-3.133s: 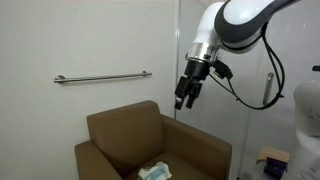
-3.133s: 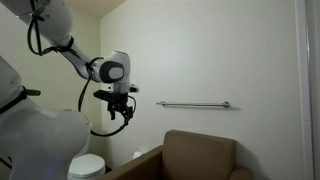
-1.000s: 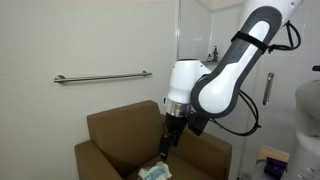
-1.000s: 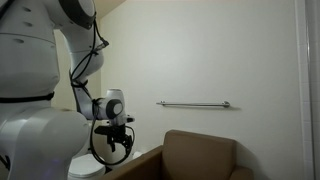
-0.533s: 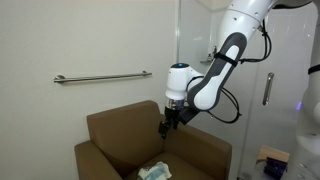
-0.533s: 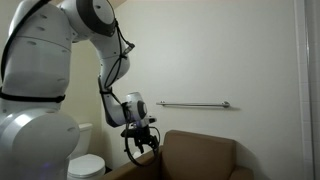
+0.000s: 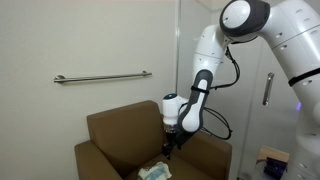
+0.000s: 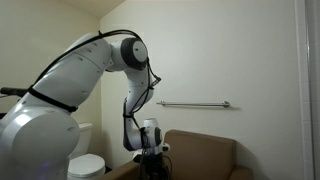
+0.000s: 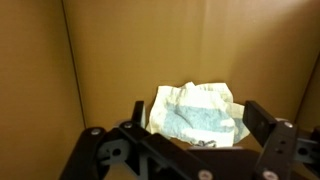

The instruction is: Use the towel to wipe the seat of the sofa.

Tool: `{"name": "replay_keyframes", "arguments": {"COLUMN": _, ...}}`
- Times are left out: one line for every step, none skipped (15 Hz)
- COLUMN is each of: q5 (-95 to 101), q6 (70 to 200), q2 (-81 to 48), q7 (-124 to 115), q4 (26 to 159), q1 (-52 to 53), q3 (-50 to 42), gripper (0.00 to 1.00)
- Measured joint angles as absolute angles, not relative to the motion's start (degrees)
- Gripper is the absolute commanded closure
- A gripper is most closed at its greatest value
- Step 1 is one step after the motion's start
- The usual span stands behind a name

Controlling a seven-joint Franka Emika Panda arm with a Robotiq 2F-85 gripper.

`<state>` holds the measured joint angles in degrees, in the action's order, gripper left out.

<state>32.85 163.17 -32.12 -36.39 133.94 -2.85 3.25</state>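
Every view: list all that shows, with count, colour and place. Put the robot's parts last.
Sofa: one, brown, against the wall.
Towel: one, white and pale blue, crumpled on the sofa seat.
Grab bar: one, silver, mounted level on the wall above the sofa.
Toilet: one, white, beside the sofa.
Handle: one, silver, upright on the panel past the sofa.
Arm: one, white, reaching down to the sofa.
Gripper: one, black, low over the seat by the towel, jaws open.
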Motion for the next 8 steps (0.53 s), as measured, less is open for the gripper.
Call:
{"name": "replay_keyframes", "arguments": {"q5": 32.9, "q6": 163.3, "q2": -33.4, "q7": -36.4, "q4": 133.0, "q1": -2.8, "q3": 3.2, "gripper": 0.00}}
{"name": "replay_keyframes", "arguments": {"q5": 32.9, "q6": 163.3, "q2": -33.7, "q7": -36.4, "q4": 132.6, "q1": -2.8, "q3": 3.2, "gripper": 0.00}}
{"name": "replay_keyframes", "arguments": {"q5": 32.9, "q6": 163.3, "q2": -33.7, "q7": -36.4, "q4": 132.4, "q1": -2.8, "q3": 3.2, "gripper": 0.00}}
{"name": "replay_keyframes", "arguments": {"q5": 32.9, "q6": 163.3, "q2": -33.6, "q7": -36.4, "q4": 132.3, "q1": -2.8, "q3": 3.2, "gripper": 0.00}}
{"name": "replay_keyframes", "arguments": {"q5": 30.9, "q6": 163.3, "q2": -33.6, "q7": -35.4, "q4": 132.3, "q1": -1.9, "q3": 2.4, "gripper": 0.00}}
{"name": "replay_keyframes", "arguments": {"q5": 27.8, "q6": 163.3, "q2": -33.8, "q7": -33.4, "q4": 132.2, "q1": -0.2, "q3": 1.0, "gripper": 0.00}}
{"name": "replay_keyframes", "arguments": {"q5": 24.5, "q6": 163.2, "q2": -34.7, "q7": -31.1, "q4": 131.5, "q1": 1.3, "q3": 0.3, "gripper": 0.00}}
{"name": "replay_keyframes", "arguments": {"q5": 21.3, "q6": 162.9, "q2": -36.4, "q7": -28.8, "q4": 130.0, "q1": 2.6, "q3": 0.0, "gripper": 0.00}}
